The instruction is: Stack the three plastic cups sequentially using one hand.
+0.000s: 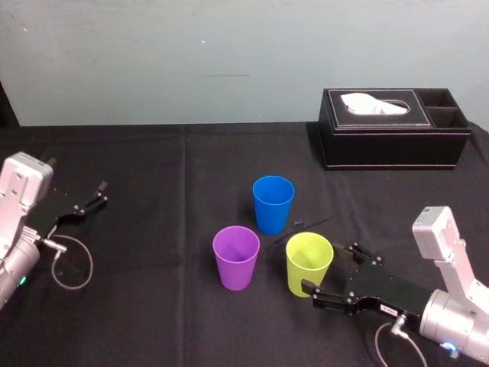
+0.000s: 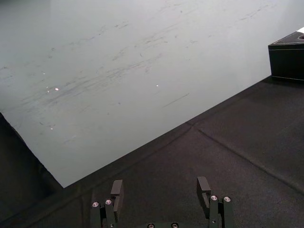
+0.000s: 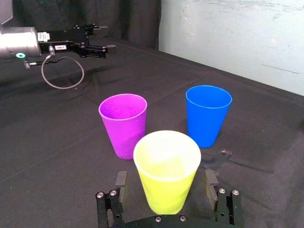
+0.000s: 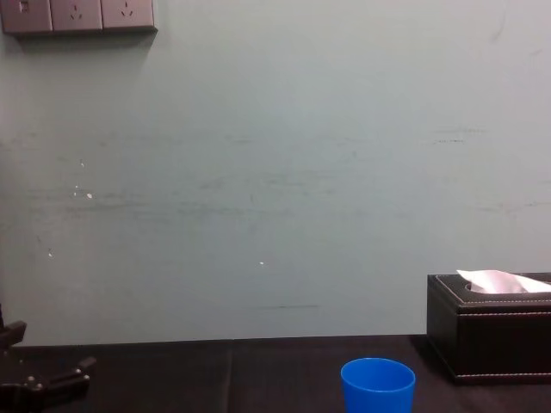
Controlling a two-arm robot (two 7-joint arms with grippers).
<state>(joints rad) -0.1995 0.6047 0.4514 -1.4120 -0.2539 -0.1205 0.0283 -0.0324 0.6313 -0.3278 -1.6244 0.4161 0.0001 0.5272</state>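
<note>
Yellow-green tapered plastic cup (image 1: 309,264) is standing upright on the black cloth (image 1: 153,306), just beside the purple plastic cup (image 1: 236,258) and the bright blue one (image 1: 273,203). The black slim-fingered right gripper (image 3: 165,180) is straddling it, fingers spread wide, probably lining up a grasp for stacking. The left gripper (image 2: 160,187) is idling far left, also spread.
</note>
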